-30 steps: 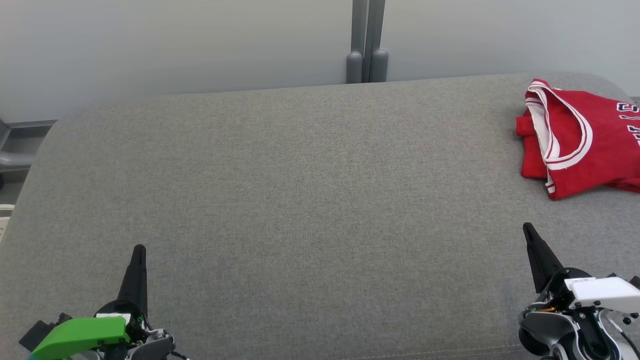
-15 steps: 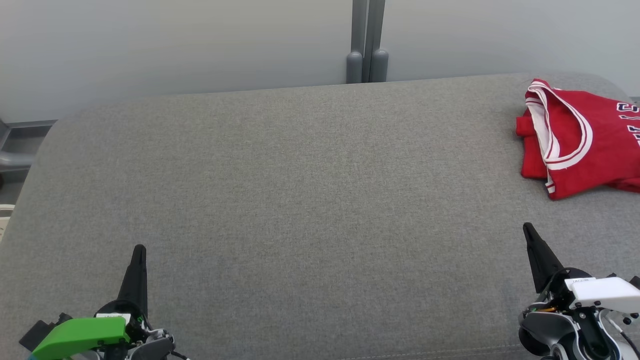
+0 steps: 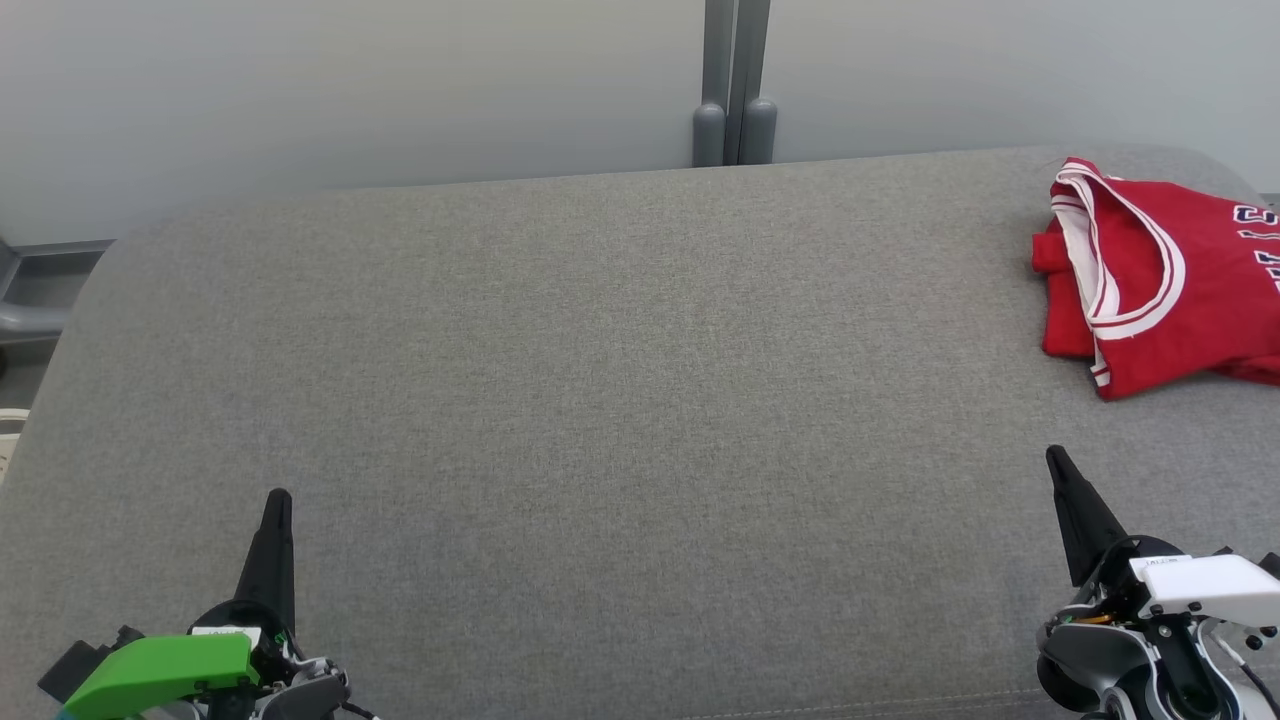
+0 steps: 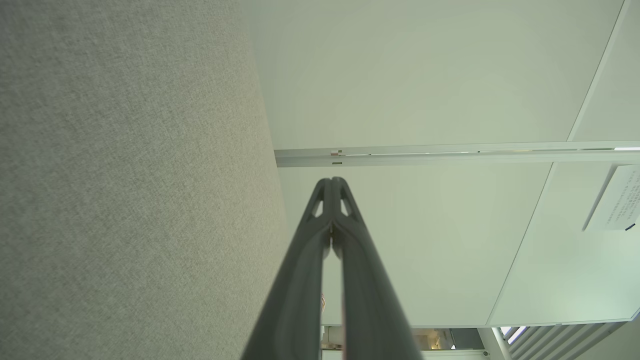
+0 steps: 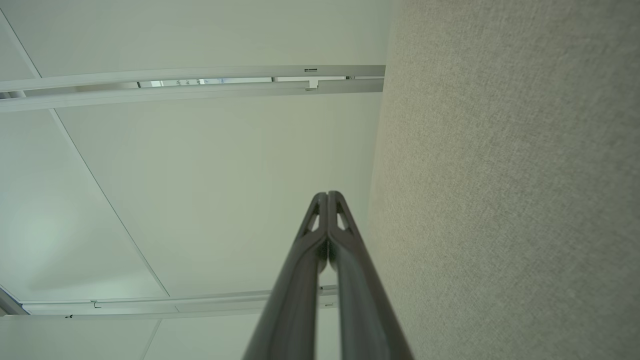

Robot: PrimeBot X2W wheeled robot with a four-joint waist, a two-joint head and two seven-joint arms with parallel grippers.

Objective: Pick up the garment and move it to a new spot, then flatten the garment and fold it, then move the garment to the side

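Lying ahead and slightly outboard of right gripper (image 3: 1053, 458), well apart: red garment (image 3: 1165, 290), long axis sideways. Far across from left gripper (image 3: 279, 497). Both closed, empty.

Left end effector (image 3: 278, 497) and right end effector (image 3: 1053, 455) closed, empty, low

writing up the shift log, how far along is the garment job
Looks done: the red jersey lies folded in layers at the far right of the grey cushion, partly out of frame. In hand: nothing; the left gripper and right gripper are shut and empty, apart from it. Left: seemingly nothing.
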